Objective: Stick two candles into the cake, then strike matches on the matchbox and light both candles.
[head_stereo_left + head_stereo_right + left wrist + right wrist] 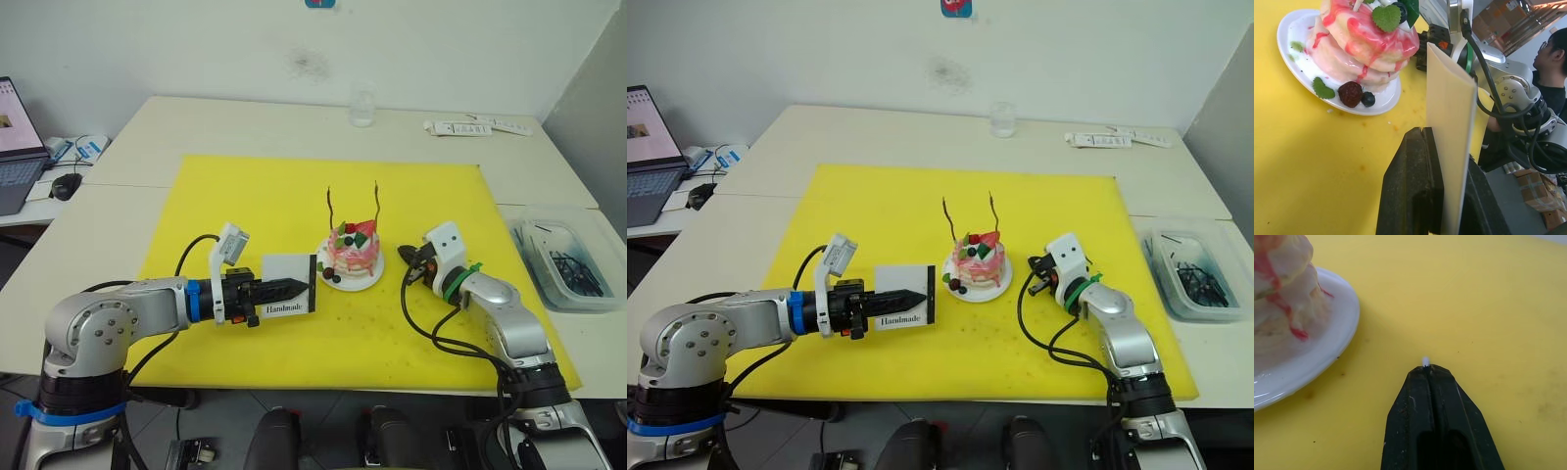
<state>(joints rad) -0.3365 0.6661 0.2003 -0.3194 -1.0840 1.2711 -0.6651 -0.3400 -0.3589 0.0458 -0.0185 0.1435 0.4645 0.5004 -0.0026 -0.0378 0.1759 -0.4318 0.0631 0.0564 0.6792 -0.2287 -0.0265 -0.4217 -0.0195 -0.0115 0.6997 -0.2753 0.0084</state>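
Observation:
The pink-and-white cake (355, 253) sits on its small white plate (368, 280) in the middle of the yellow mat (245, 196). Two thin wavy candles (331, 211) (377, 201) stand upright in it. My left gripper (306, 285) is shut on the white matchbox (287, 271), holding it on edge just left of the plate, the "Handmade" print facing me. My right gripper (400, 255) rests low on the mat just right of the plate. It is shut, and the tiny white tip of a match (1425, 361) pokes out between the fingertips.
A clear plastic bin (563, 259) with dark sticks stands off the mat at the right. A glass cup (362, 110) and white remotes (480, 127) lie at the back. A laptop (15, 147) and a mouse (66, 184) are at far left. A person (1552, 58) sits beyond the right arm.

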